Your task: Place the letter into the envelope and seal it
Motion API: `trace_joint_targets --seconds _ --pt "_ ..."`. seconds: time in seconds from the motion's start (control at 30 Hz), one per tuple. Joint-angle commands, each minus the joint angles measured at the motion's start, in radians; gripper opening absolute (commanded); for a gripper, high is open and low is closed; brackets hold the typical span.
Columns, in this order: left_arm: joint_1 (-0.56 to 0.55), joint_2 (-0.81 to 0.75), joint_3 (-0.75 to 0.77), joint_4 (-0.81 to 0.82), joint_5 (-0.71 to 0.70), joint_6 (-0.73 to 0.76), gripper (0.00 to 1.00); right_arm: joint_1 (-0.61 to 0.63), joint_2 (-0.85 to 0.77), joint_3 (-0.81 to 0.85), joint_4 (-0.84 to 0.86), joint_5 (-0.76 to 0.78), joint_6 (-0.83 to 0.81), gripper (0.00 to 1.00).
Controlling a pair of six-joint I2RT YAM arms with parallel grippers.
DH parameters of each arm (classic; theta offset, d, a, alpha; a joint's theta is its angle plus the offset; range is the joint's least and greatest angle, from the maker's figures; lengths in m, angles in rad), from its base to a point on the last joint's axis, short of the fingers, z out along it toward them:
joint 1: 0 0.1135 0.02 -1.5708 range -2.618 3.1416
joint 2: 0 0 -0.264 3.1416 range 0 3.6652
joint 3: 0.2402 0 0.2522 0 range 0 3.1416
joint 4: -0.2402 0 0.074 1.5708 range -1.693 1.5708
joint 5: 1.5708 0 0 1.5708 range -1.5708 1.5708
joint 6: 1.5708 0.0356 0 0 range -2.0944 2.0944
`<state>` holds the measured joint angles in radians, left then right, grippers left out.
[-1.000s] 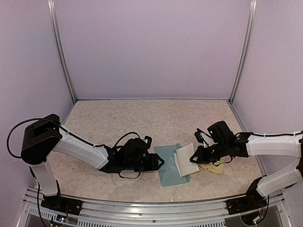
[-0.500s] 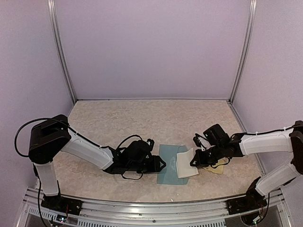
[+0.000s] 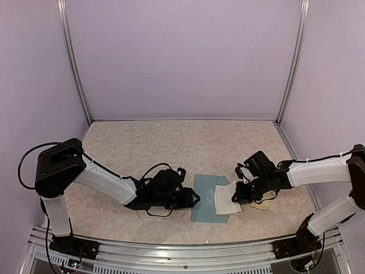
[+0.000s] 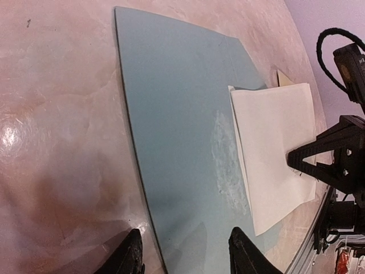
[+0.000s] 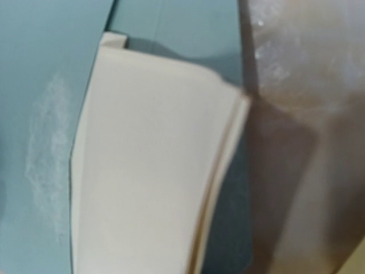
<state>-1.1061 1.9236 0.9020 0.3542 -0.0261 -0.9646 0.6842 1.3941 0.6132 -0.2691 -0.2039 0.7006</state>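
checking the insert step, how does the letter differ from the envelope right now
Colour: the letter is cream-white, the envelope teal-blue.
Size: the letter is clearly smaller than the envelope.
Pose: the envelope lies flat on the table, while the letter rests over the envelope's end nearest the right arm, its outer edge pinched by the right gripper.
Both are rectangular paper.

The top external camera looks down from above and behind both arm bases, taking in the whole worktop point(image 3: 171, 142). The left wrist camera sits low, facing across the envelope point(image 4: 177, 114) toward the right gripper point(image 4: 293, 157). The right wrist camera hangs very close over the letter point(image 5: 148, 171). All 3 views share the envelope and the letter.
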Motion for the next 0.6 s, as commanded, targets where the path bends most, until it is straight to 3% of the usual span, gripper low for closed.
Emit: trace_joint_targets --seconds 0.0,0.57 --pt "0.007 0.048 -0.005 -0.014 0.042 0.006 0.48 -0.009 0.035 0.034 -0.018 0.005 0.007 0.00" --pt "0.012 0.079 -0.007 0.017 0.082 0.009 0.46 -0.007 0.093 0.084 0.015 -0.033 0.004 0.00"
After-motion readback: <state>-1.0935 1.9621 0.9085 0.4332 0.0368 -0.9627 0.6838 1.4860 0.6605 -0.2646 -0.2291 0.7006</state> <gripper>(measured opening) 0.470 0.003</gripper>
